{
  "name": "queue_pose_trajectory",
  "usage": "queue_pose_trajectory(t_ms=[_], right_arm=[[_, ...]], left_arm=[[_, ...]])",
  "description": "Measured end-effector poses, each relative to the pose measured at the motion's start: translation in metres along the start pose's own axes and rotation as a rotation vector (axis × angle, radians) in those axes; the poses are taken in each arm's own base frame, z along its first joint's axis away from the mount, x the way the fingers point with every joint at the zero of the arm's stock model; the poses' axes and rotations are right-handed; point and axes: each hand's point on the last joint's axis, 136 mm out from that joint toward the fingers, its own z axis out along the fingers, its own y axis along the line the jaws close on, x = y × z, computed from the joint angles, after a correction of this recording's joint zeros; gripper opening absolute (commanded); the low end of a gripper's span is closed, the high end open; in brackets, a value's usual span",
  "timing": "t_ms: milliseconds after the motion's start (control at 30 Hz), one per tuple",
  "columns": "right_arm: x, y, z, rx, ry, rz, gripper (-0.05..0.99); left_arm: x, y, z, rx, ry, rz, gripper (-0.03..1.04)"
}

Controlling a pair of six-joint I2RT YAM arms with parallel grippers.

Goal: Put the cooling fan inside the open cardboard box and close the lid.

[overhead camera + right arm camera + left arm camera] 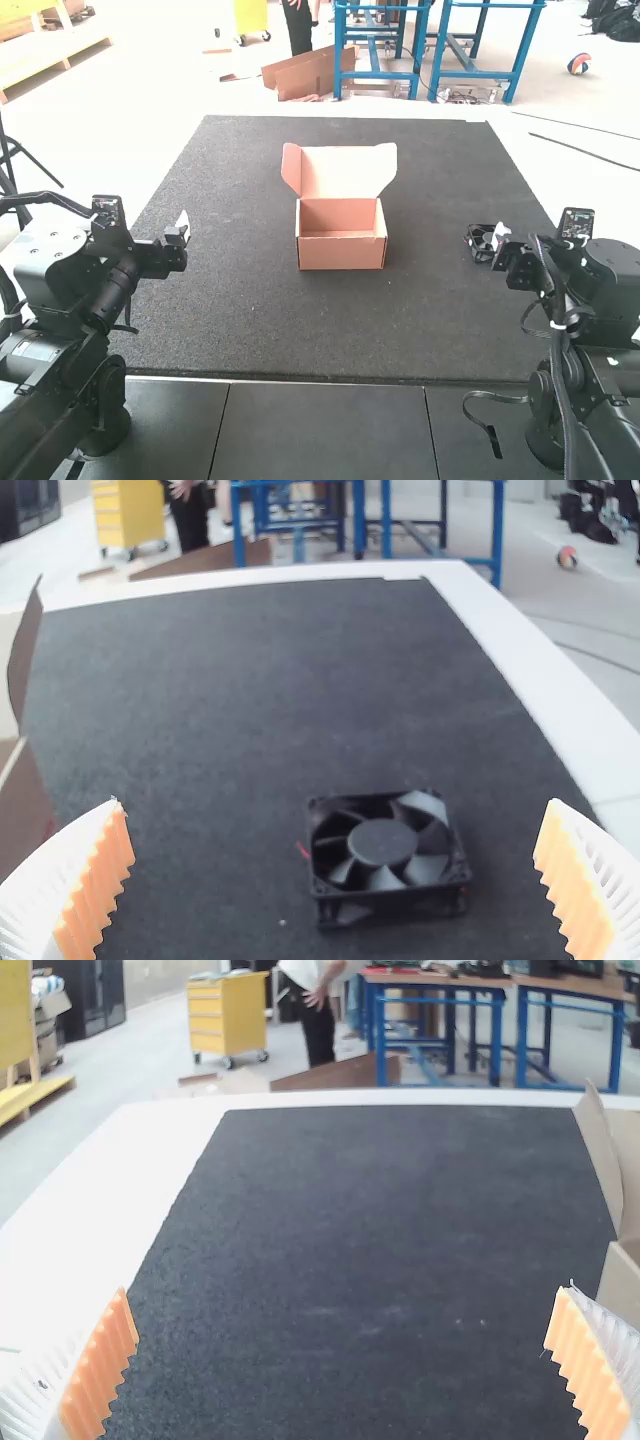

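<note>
Nothing is done yet. The cooling fan lies flat on the bench just ahead of the wide-spread right fingers. The cardboard box stands open well to the right of the left fingers, which are also wide and empty.

Honestly, there's no text, label or number here that I can read. The cardboard box has plain brown sides, and the hub of the cooling fan just looks dark, with nothing legible on it.
</note>
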Motion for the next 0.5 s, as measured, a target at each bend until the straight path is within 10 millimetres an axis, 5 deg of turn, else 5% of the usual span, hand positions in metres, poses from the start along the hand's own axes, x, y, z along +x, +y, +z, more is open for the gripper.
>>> queue_pose_trajectory(t_ms=[300,500], right_arm=[[-0.002,0.0,0.0,-0.001,-0.006,0.008,0.92],[-0.029,0.002,-0.002,-0.011,-0.117,0.025,0.92]], left_arm=[[-0.003,0.0,0.0,0.0,-0.011,-0.003,0.97],[-0.034,0.001,-0.002,-0.003,-0.138,-0.024,0.97]])
